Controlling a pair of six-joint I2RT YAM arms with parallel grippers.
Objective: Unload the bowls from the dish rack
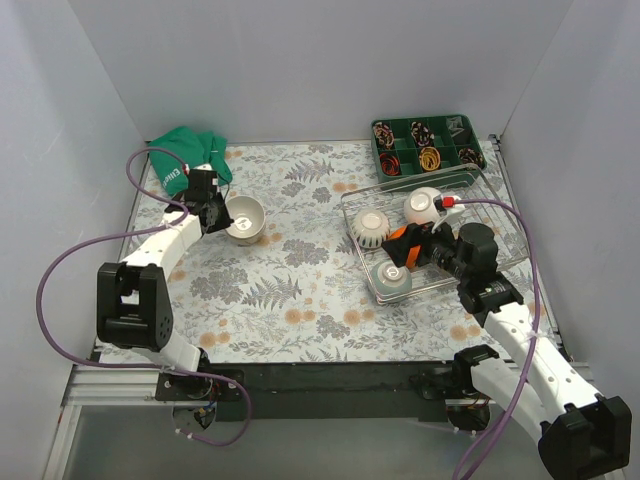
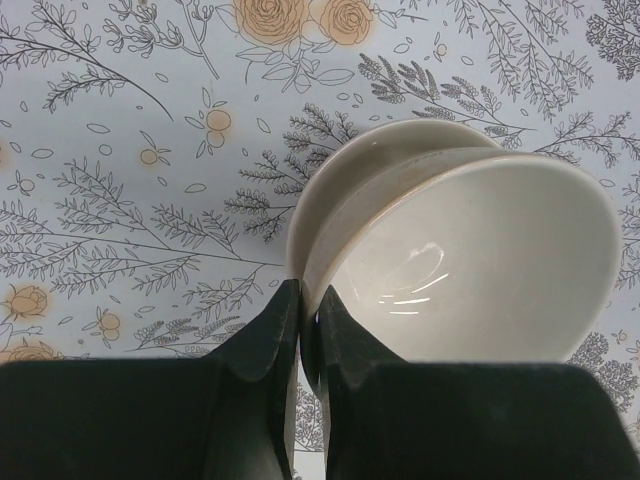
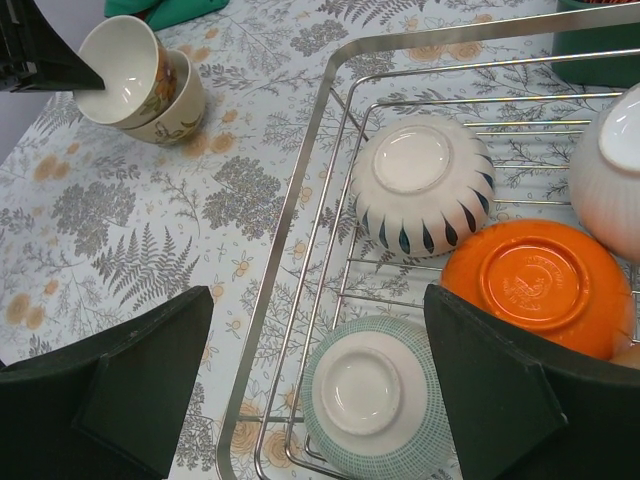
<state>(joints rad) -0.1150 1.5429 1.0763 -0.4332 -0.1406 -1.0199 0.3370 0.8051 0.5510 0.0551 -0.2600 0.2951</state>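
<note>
The wire dish rack (image 1: 500, 215) holds upside-down bowls: a white one with dark drops (image 3: 422, 180), an orange one (image 3: 540, 285), a pale green one (image 3: 375, 395) and another white one (image 3: 615, 180). My right gripper (image 3: 318, 295) hovers open above the rack's left edge, the pale green bowl (image 1: 392, 283) between its fingers and below them. On the left of the table, my left gripper (image 2: 308, 295) is shut on the rim of a cream bowl (image 2: 480, 260) that sits tilted inside a second bowl (image 2: 360, 170). The stack (image 1: 245, 218) rests on the table.
A green compartment tray (image 1: 428, 143) stands just behind the rack. A crumpled green cloth (image 1: 190, 155) lies at the back left, behind my left gripper (image 1: 213, 210). Grey walls close in three sides of the floral-covered table (image 1: 300, 290).
</note>
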